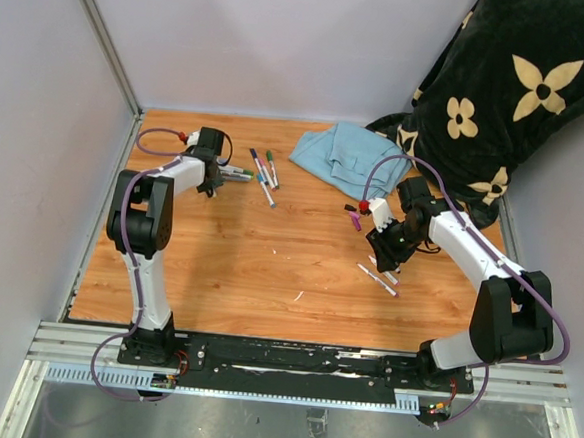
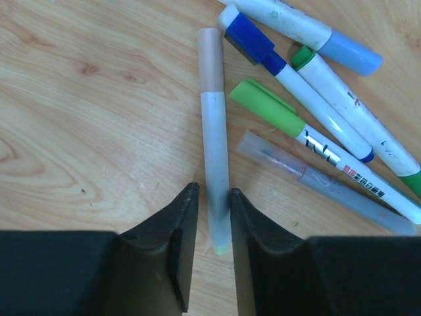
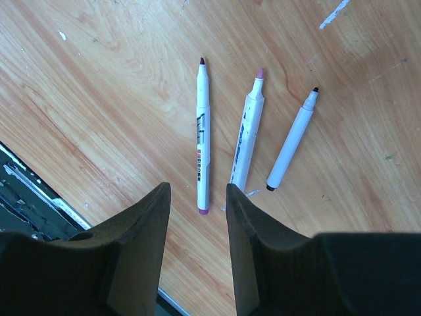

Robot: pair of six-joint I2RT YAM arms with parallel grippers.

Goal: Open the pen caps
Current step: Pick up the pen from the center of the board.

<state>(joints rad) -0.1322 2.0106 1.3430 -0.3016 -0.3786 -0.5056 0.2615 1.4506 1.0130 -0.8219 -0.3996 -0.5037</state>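
The left gripper is closing on the tail of the pale marker, its peach cap out at twelve o'clock, so the empty, parted right gripper should take that cap squarely and pull straight.

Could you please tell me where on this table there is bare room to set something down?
The table's middle, between the capped markers and the right gripper, is bare wood, as is the strip along its near edge. It is crowded at the back by the blue cloth and around the uncapped pens.
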